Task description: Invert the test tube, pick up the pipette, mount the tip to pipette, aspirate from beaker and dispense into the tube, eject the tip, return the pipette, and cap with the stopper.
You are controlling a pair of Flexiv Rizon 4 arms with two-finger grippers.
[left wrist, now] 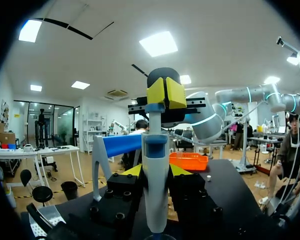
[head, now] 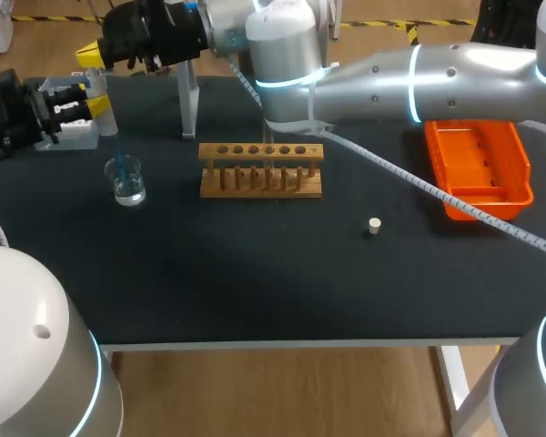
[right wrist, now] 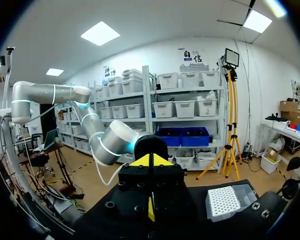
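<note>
Left gripper [left wrist: 156, 172] holding pipette [left wrist: 156, 200], right gripper [left wrist: 166, 93] near

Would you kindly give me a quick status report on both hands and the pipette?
Left hand shut on the grey-and-blue plastic pipette. Right hand shut, tips together at its top. Clear glass beaker below, the pipette's tip in it. Nothing in the way.

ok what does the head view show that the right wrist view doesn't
Only the head view: the wooden rack, the beaker, the stopper and the orange tray. Only the right wrist view: the white grid of holes on the tip box. Both: the black table and the right gripper, its yellow tips together.
</note>
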